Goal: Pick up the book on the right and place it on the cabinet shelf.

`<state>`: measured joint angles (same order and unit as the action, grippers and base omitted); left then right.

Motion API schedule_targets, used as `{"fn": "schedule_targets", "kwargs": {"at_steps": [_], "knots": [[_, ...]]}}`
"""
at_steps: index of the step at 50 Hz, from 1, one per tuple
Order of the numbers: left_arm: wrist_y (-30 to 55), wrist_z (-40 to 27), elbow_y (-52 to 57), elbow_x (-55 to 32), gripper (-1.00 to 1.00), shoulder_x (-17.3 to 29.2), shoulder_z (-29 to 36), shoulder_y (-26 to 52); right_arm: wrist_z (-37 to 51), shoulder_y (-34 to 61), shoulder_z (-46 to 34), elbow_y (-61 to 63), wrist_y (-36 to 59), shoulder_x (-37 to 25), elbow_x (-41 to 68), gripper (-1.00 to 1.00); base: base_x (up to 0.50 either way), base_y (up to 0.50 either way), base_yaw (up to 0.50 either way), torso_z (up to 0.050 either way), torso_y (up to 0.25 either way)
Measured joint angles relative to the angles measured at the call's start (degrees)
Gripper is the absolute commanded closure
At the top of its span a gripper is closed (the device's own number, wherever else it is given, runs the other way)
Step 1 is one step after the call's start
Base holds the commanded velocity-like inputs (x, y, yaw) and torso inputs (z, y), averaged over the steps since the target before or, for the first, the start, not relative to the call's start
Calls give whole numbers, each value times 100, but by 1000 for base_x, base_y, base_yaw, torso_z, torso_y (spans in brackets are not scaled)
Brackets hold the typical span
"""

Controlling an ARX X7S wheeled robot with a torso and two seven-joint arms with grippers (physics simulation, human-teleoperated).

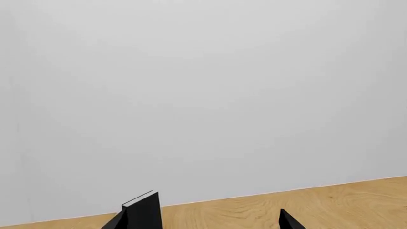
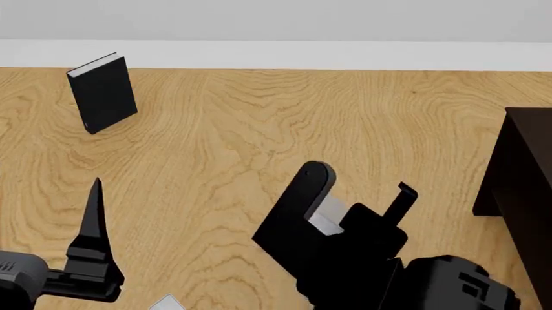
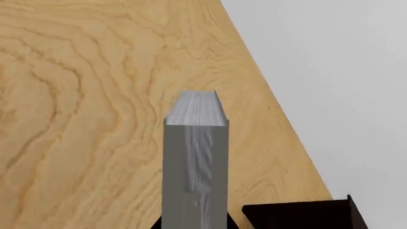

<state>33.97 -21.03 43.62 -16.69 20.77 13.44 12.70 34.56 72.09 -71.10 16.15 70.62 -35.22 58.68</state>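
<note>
Two grippers in view: one loaded, one idle.

Right gripper point(image 2: 358, 197): closed on the book point(image 3: 196, 162), its fingers point(image 2: 304, 200) on either cover. In the right wrist view the book runs straight out from the jaws, its white page edges at the far end.

Book position: off the wooden floor point(image 2: 258, 123), held in front of the robot and left of the cabinet point(image 2: 521, 187). In the head view only a light sliver shows between the black fingers.

Left gripper point(image 2: 90, 245): spread wide and holding nothing. One pointed finger stands up in the head view; both tips sit well apart in the left wrist view.

Task progress: pickup appears done. The carry to the cabinet shelf and the release are judged still to come.

Cabinet shelf: not identifiable. Only a dark corner of the cabinet shows at the right edge of the head view, well apart from the book.

Other items: a black book point(image 2: 103, 93) stands upright near the far wall point(image 2: 276, 19), clear of the route. A small pale corner point(image 2: 164, 302) lies on the floor by the left gripper; what it is cannot be told.

Obstructions: none visible between book and cabinet.
</note>
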Motion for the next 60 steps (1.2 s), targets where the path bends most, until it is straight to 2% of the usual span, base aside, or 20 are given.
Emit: {"fn": "schedule_targets", "kwargs": {"at_steps": [15,37,60], "knots": [[-83,-4,-47,-34,-100,19,-5,-33,745,-139,42,-595,249,590,-225,100,0,0,0,0,1],[-192,10,-199,-72,-100,29,21,-8,1514,-478,-69,-1655,92,1256,-818,100,0,0,0,0,1],[-312,30,-363,-118,-100,38,30,8,2461,-822,96,-1948,376,1342,-1128,100,0,0,0,0,1]]}}
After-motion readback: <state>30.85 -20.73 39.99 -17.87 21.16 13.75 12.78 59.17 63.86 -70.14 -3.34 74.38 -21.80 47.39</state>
